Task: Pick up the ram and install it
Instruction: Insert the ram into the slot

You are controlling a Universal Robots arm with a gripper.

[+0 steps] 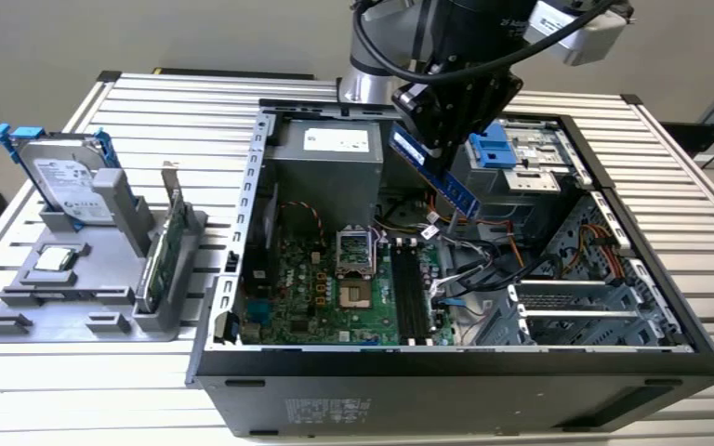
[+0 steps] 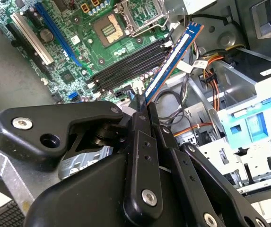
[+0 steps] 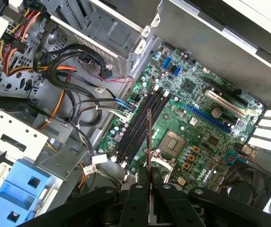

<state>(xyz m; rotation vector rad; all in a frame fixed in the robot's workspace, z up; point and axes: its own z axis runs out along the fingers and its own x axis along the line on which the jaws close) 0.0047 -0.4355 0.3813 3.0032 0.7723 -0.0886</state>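
Gripper (image 1: 446, 139) position at inspection: above the open computer case (image 1: 654, 307), over the area between the power supply (image 1: 323, 153) and the drive cage (image 1: 524, 158). Its black fingers (image 2: 147, 118) are closed upon the middle of the ram (image 1: 435, 172), a narrow blue stick that is clear of all surfaces and hangs slanted in the exterior view, one end pointing down toward the motherboard (image 1: 320, 288). Gripping the stick by its middle leaves most of its length and its contact edge unobstructed, which I judge to be the reason for this hold: the exposed edge can meet a slot without the fingers fouling the neighbouring parts. In the first wrist view the ram (image 3: 149, 142) shows as a thin line rising between the two fingers, crossing the black memory slots (image 3: 142, 120) at an angle, though well above them. The second wrist view shows the ram (image 2: 173, 59) extending over the slots (image 2: 130, 66) and crossing them at an angle rather than lying parallel. No stick is seated in any slot. Loose cables (image 1: 482, 255) lie just beside the slot bank and may interfere. On the table (image 1: 109, 372), outside the case, a grey fixture (image 1: 72, 307) holds a hard drive (image 1: 66, 181) and a green card (image 1: 165, 251), both untouched.
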